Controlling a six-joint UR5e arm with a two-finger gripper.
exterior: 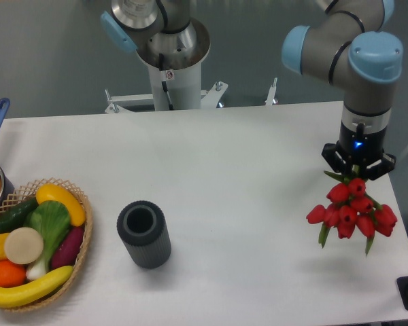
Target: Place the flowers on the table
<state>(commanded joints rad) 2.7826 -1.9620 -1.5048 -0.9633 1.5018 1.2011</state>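
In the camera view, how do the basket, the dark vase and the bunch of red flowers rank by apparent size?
1. Basket, partly cut off by the frame
2. Red flowers; the gripper holds the flowers aloft, nearer the camera
3. Dark vase.

Grey tubular UR5e arm [340, 41] with rounded joint housings capped in light blue plastic. Silver-grey wrist section below the nearest blue cap, banded with a thin dark ring. Beneath that wrist, black two-finger gripper [358, 165], small blue light glowing on its body. Second joint cluster [156, 27] stands left of the wrist: bare metal disc face, blue cap, white pedestal bearing a small red-and-white sticker.
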